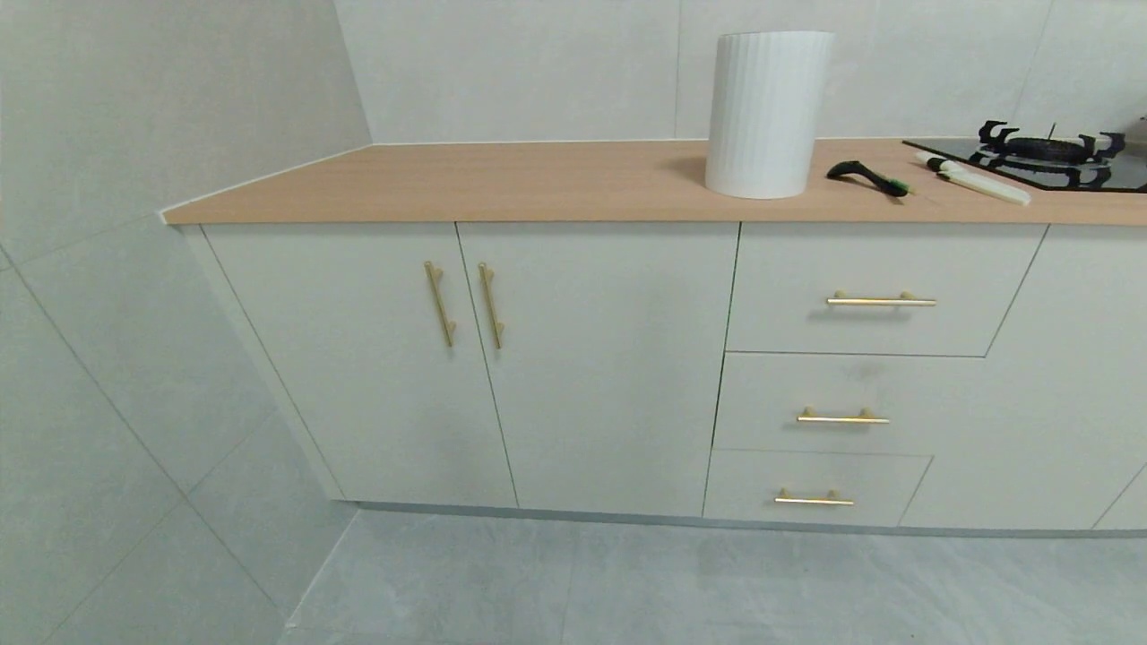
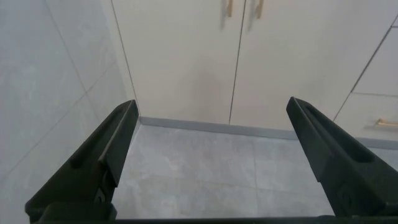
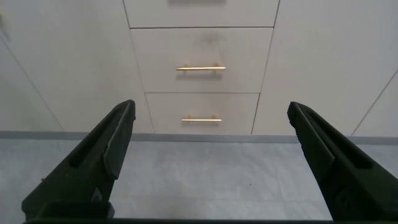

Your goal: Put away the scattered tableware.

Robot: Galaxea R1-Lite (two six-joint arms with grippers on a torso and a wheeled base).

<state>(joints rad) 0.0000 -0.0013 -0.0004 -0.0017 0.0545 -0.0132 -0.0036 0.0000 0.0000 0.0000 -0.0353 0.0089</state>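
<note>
White ribbed canister (image 1: 768,112) upright on wooden countertop (image 1: 502,179), inside hidden. Just beside it black-green peeler (image 1: 867,176), then cream utensil (image 1: 972,179), both lying flat near gas hob (image 1: 1048,157). Below: cabinet doors (image 1: 484,376), three drawers (image 1: 874,291), gold handles. Left claw (image 2: 211,104) and right claw (image 3: 211,106) spread wide, empty, facing the cabinets.

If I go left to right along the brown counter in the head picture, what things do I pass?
White jar → black tool → white knife → burner.
</note>
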